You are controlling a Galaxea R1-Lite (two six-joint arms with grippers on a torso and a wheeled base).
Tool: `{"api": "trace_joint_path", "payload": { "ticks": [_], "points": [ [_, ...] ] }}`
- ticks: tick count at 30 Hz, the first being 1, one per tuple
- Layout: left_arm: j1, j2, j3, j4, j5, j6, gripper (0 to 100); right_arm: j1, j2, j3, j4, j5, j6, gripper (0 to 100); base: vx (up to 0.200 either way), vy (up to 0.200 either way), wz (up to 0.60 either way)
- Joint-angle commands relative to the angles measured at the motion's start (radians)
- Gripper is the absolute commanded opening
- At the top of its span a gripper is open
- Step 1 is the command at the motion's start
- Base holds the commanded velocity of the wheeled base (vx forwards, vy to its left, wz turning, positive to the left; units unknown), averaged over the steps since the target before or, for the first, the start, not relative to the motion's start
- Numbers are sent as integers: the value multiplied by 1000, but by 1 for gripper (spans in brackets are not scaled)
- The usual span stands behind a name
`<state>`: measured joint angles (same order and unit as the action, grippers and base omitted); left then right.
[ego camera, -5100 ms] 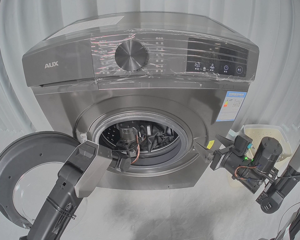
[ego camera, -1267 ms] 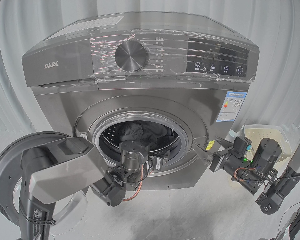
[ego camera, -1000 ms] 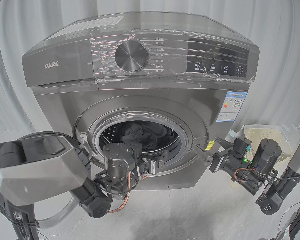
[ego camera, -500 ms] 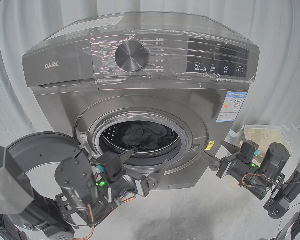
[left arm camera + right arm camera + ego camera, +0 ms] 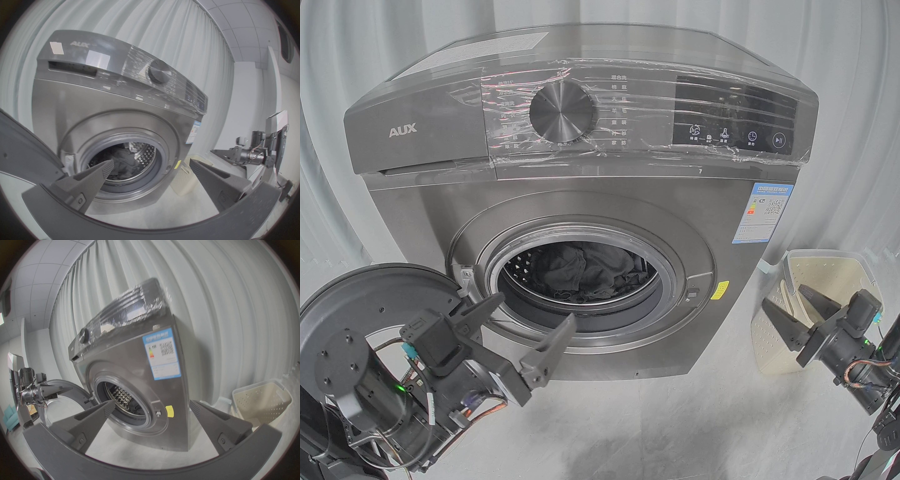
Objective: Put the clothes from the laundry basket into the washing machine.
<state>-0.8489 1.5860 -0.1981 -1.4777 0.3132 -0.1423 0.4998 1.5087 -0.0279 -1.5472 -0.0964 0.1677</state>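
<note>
The grey front-loading washing machine (image 5: 581,162) stands with its door (image 5: 362,300) swung open to the left. A heap of dark clothes (image 5: 584,272) lies inside the drum, also visible in the left wrist view as dark cloth (image 5: 120,159). My left gripper (image 5: 534,309) is open and holds nothing, low and left of the drum opening, outside it. My right gripper (image 5: 784,297) is open with nothing between its fingers, just in front of the cream laundry basket (image 5: 831,269) at the machine's right. The basket (image 5: 262,399) shows its perforated inner wall.
The open door (image 5: 62,399) takes up the floor space left of the machine. Pale curtains hang behind and beside the machine. Bare grey floor (image 5: 650,425) lies in front of it. The basket (image 5: 184,178) sits close against the machine's right side.
My left arm has come out of the drum, leaving the dark clothes inside, and drawn up and back to the left. My right gripper has moved right, toward the basket.
</note>
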Motion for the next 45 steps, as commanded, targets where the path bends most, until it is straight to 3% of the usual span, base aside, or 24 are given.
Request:
{"api": "trace_joint_path", "payload": {
  "ticks": [1,6,10,16,19,22,25,26,28,32,38,43,45],
  "points": [
    [102,-90,62,4,7,33,100,-72,-151,28,10,1,-16,100,-200,0,0],
    [176,-150,111,5,0,53,100,-98,-246,28,95,1,-48,100,-200,0,0],
    [189,-193,154,8,-2,55,100,-96,-441,28,383,1,-105,100,-150,0,0],
    [191,-245,198,14,9,50,100,-158,-591,28,596,3,-117,100,-33,0,0],
    [234,-317,198,62,14,52,100,-211,-785,28,762,14,-139,100,-200,0,0],
    [254,-448,198,165,12,58,100,-233,-923,28,900,3,-149,100,-200,0,0],
    [269,-595,198,316,-2,93,100,-280,-1062,23,1016,4,-151,100,-133,0,0],
    [269,-595,198,316,-2,93,100,-280,-1062,23,1016,4,-151,100,0,0,0],
    [315,-679,198,442,0,99,100,-320,-1161,-17,1138,15,-151,100,0,0,0],
    [340,-808,198,568,-3,72,100,-330,-1265,-56,1279,17,-151,100,-100,0,0],
    [392,-957,198,777,-11,64,100,-356,-1406,-56,1418,15,-151,100,-133,0,0],
    [461,-1144,198,993,-14,43,100,-365,-1427,-64,1415,4,-143,100,0,0,0],
    [521,-1265,198,1122,-49,38,100,-366,-1427,-50,1417,1,-142,100,0,0,0]
  ]
}}
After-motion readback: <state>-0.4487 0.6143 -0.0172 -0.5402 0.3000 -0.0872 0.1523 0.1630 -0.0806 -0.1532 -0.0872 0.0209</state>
